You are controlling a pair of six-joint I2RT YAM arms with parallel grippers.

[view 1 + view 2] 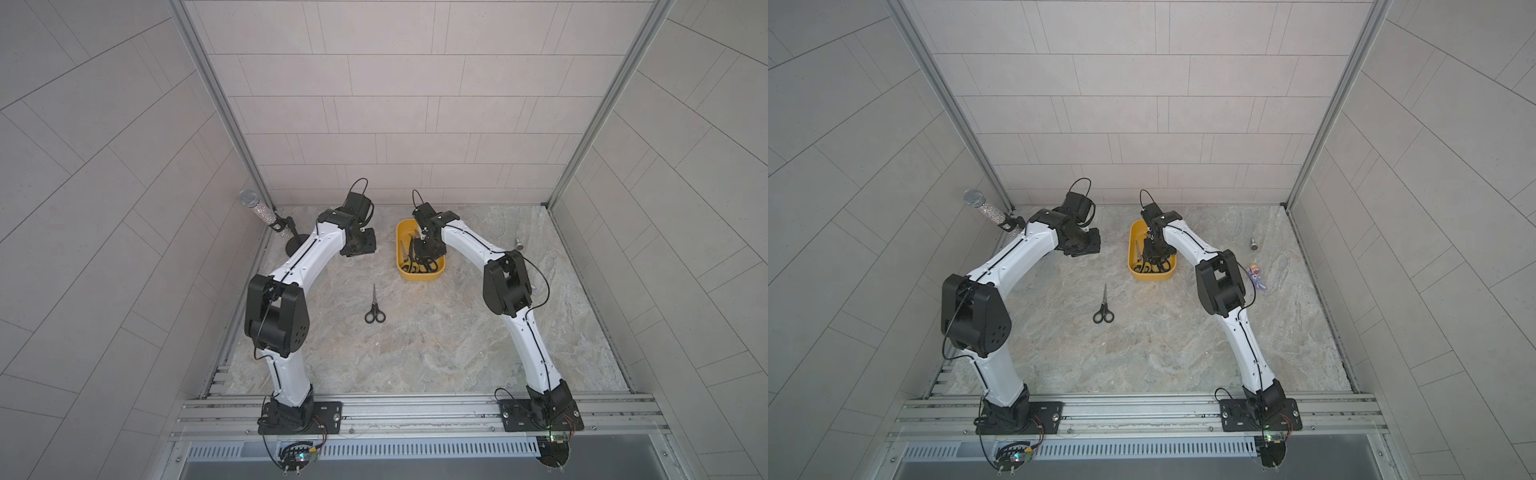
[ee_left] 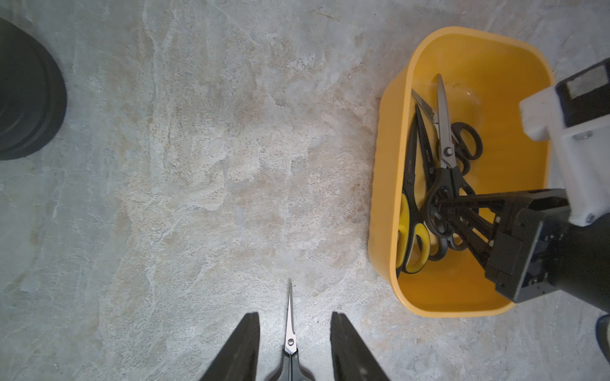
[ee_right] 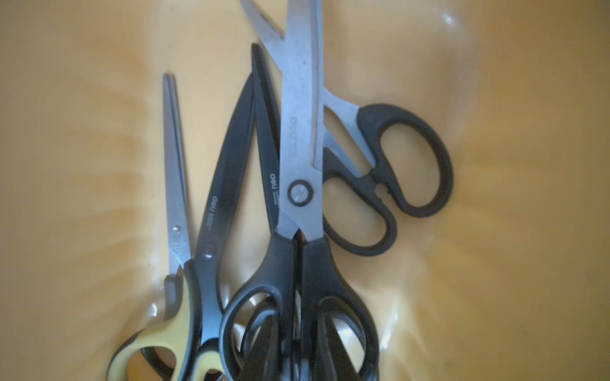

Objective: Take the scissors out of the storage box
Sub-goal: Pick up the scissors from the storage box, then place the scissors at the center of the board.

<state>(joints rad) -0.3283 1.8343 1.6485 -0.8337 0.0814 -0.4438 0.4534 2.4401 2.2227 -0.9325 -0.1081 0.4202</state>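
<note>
Right end effector point(image 2: 440, 204): inside storage box point(image 2: 384, 198), clamped on handles of large steel scissors point(image 3: 300, 132).
Scissors' axis: lengthwise along box, blades pointing away.
Left end effector point(image 2: 294, 315): apart, empty.

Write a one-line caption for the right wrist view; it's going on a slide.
Five scissors heaped in the yellow storage box, a large steel-bladed black-handled pair lying on top.
</note>
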